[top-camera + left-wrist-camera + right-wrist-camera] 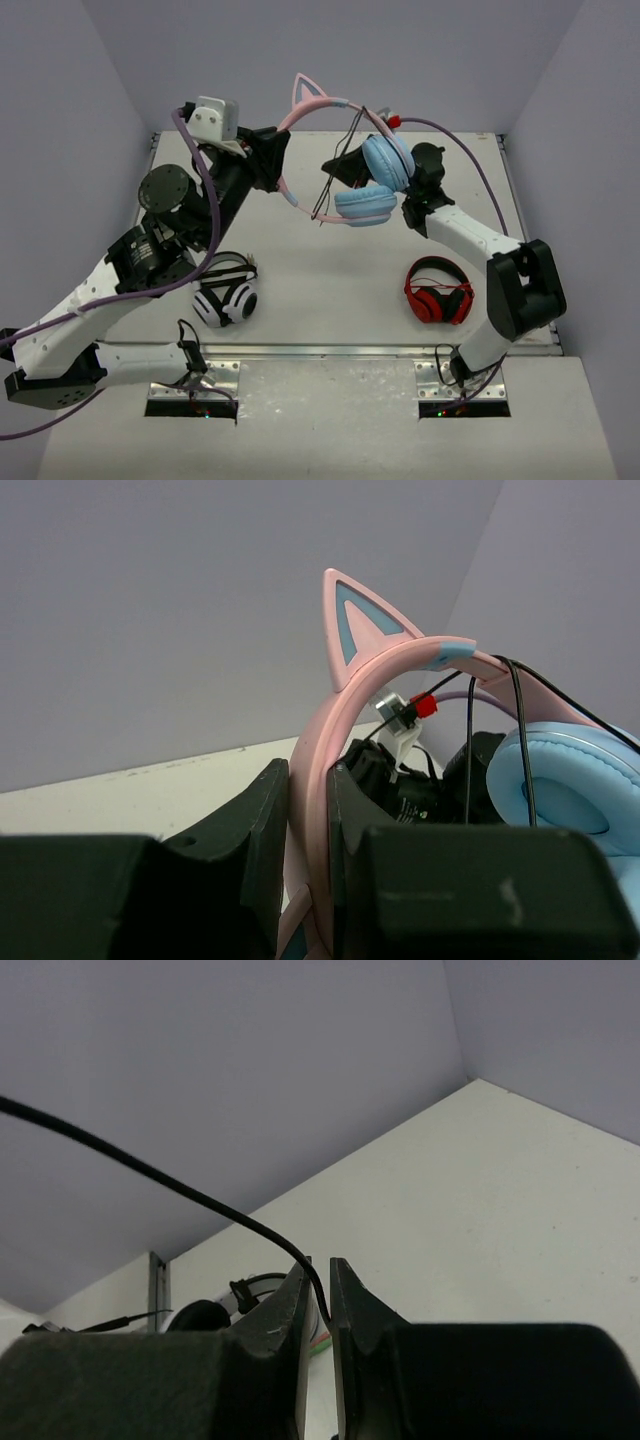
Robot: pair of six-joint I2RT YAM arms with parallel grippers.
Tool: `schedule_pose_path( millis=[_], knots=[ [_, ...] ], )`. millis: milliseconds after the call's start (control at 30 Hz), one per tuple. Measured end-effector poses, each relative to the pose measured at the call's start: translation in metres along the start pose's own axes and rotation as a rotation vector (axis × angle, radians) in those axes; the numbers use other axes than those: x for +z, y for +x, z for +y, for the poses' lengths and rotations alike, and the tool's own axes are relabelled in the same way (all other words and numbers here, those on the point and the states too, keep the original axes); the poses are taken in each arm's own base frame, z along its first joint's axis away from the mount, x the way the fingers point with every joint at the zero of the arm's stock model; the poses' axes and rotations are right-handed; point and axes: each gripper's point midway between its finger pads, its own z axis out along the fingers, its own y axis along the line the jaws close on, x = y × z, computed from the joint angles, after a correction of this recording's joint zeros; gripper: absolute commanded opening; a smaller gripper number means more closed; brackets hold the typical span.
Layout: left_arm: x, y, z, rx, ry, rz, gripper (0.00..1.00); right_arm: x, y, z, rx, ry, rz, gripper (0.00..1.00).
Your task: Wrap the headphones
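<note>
Your left gripper (310, 780) is pinched tight on the pink headband (345, 715) of the cat-ear headphones (385, 165). One finger sits on each side of the band, just below a cat ear (360, 630). In the top view the whole headset is up off the table (330, 290), hanging over the far middle, with the two light blue earcups (366, 203) close together on the right arm's side.

Your right gripper (318, 1280) is nearly closed, with just the thin black cable (150, 1165) caught between its fingertips. From the left wrist camera you can see the cable crossing over the top of the headband and dropping down in front of an earcup. A few strands also hang loose beside the earcups.

The black-and-white striped headphones (228, 298) and the red-and-black headphones (438, 292) are both lying on the table nearer the arm bases, well apart from each other.
</note>
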Motion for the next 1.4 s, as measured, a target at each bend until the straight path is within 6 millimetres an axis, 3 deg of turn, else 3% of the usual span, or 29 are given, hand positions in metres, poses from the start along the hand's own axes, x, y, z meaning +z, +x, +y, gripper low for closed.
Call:
schedule_pose_path(
  millis=[367,467,633,767,900,1100,1400],
  knots=[
    [-0.002,-0.027,0.021,-0.060,-0.121,-0.086,0.00,0.003,0.024,-0.001,0.025,-0.017,0.006,0.08],
    [-0.002,-0.032,0.023,-0.079,-0.137,-0.106,0.00,0.007,0.027,0.002,0.024,-0.035,0.002,0.01],
    [-0.003,-0.038,0.036,-0.094,-0.218,-0.134,0.00,0.015,0.038,0.018,0.022,-0.072,0.002,0.01],
    [0.004,-0.041,0.058,-0.047,-0.382,-0.173,0.01,0.008,0.059,0.050,0.005,-0.083,0.011,0.01],
    [0.031,-0.025,0.080,0.024,-0.528,-0.155,0.00,-0.006,0.069,0.091,-0.047,-0.107,0.000,0.01],
    [0.074,0.009,0.107,0.102,-0.648,-0.099,0.00,-0.013,0.049,0.123,-0.152,-0.112,-0.043,0.01],
    [0.089,0.038,0.118,0.147,-0.714,-0.099,0.00,-0.020,0.030,0.146,-0.283,-0.070,0.022,0.01]
  ],
)
